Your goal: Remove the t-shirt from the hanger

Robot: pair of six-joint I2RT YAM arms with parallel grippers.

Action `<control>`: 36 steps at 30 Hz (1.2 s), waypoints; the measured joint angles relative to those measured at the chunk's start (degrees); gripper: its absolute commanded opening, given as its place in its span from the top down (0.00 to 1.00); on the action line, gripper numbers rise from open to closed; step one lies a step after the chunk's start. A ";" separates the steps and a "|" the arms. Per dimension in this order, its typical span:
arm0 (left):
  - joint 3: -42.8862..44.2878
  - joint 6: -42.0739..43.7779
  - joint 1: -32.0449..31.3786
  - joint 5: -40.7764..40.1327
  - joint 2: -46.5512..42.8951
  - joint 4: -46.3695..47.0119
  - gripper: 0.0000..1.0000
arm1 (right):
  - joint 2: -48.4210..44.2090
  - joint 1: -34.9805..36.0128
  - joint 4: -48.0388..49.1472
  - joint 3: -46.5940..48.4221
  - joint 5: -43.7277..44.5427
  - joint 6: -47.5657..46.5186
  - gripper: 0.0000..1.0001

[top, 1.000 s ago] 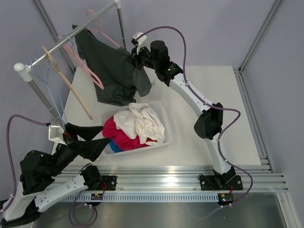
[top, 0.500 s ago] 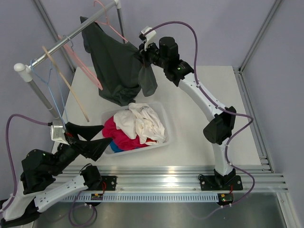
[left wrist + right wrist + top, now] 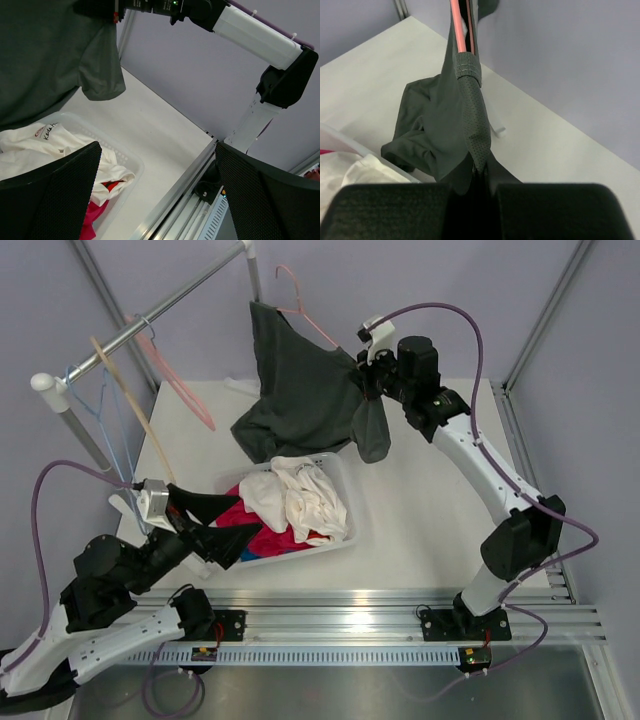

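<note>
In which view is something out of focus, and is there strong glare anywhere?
Top external: even light, no strong glare, dark charcoal-grey t-shirt sharp. Left wrist: the left gripper shows its mesh texture clearly. Right wrist: the right gripper is a blurred dark block at the bottom; the thin salmon-pink wire hanger is sharp.

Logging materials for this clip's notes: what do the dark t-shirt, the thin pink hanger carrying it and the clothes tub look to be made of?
T-shirt: soft matte knit, likely cotton; it drapes in loose folds and has a stitched hem. Hanger: thin, smooth salmon-pink rod, perhaps coated wire or plastic; the look leaves it open. Tub: translucent, slightly glossy plastic; clothes show through its wall.
</note>
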 measured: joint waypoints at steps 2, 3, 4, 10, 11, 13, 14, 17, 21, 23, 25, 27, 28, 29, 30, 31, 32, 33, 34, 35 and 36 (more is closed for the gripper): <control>0.02 0.68 0.00 0.15 0.98 0.66 0.01 | -2.43 -0.39 -0.72 -2.38 1.11 -0.15 1.00; 0.31 1.22 0.00 0.28 1.77 0.74 0.01 | -3.50 -0.50 -1.31 -3.10 1.90 -0.15 1.00; 0.85 1.86 0.00 0.52 2.95 0.70 0.01 | -4.39 -0.70 -2.14 -3.41 2.60 -0.11 1.00; 13.05 5.53 0.00 2.93 16.55 -4.00 0.01 | -12.02 -6.56 -15.15 -0.66 5.49 2.14 1.00; 14.21 5.77 0.00 3.06 17.79 -4.04 0.01 | -13.86 -7.26 -17.31 0.07 6.32 2.51 1.00; 16.61 6.05 0.00 3.52 20.50 -4.74 0.01 | -17.79 -7.61 -21.03 0.17 7.87 3.17 1.00; 17.29 6.14 0.00 3.91 21.27 -4.90 0.01 | -21.94 -7.50 -22.43 -0.46 8.44 3.30 1.00; 18.25 6.78 0.00 6.34 22.56 -4.72 0.01 | -31.93 -7.23 -24.94 -3.87 10.84 3.52 1.00; 19.06 7.69 0.00 9.14 22.67 -4.02 0.01 | -43.28 -7.21 -27.63 -8.98 13.55 5.18 1.00; 20.04 8.24 0.00 10.34 22.71 -3.52 0.01 | -47.28 -7.21 -29.92 -10.21 13.33 6.60 1.00; 21.27 8.83 0.00 11.61 22.86 -3.26 0.01 | -50.45 -7.21 -32.65 -10.40 11.78 7.93 1.00; 22.69 9.46 0.00 13.09 23.30 -2.99 0.01 | -53.31 -7.21 -34.73 -10.45 9.14 9.22 1.00; 23.58 9.90 0.00 14.05 23.69 -2.95 0.01 | -54.60 -7.26 -35.85 -10.45 6.91 9.79 1.00; 24.37 10.34 0.00 14.82 24.17 -2.99 0.01 | -55.78 -7.23 -36.59 -10.49 5.07 10.27 1.00; 25.29 10.78 0.00 15.61 24.76 -3.06 0.01 | -56.92 -7.23 -37.20 -10.71 2.93 10.67 1.00; 26.29 11.39 0.00 16.48 25.57 -3.04 0.01 | -57.99 -7.23 -37.86 -11.08 0.79 10.95 1.00; 27.08 11.96 0.00 17.27 26.27 -3.02 0.01 | -58.84 -7.23 -38.10 -11.80 -1.05 11.10 1.00; 27.85 12.52 0.00 18.03 27.06 -3.02 0.01 | -60.00 -7.23 -37.92 -13.40 -3.34 11.26 1.00; 28.41 13.11 0.00 18.73 27.74 -3.04 0.01 | -61.13 -7.23 -38.03 -15.41 -5.31 11.50 1.00; 28.81 13.68 0.00 19.30 28.35 -3.08 0.01 | -62.05 -7.23 -37.66 -17.79 -7.04 11.80 1.00; 29.22 14.21 0.00 19.71 28.89 -3.19 0.01 | -63.21 -7.21 -36.92 -20.74 -8.66 12.31 1.00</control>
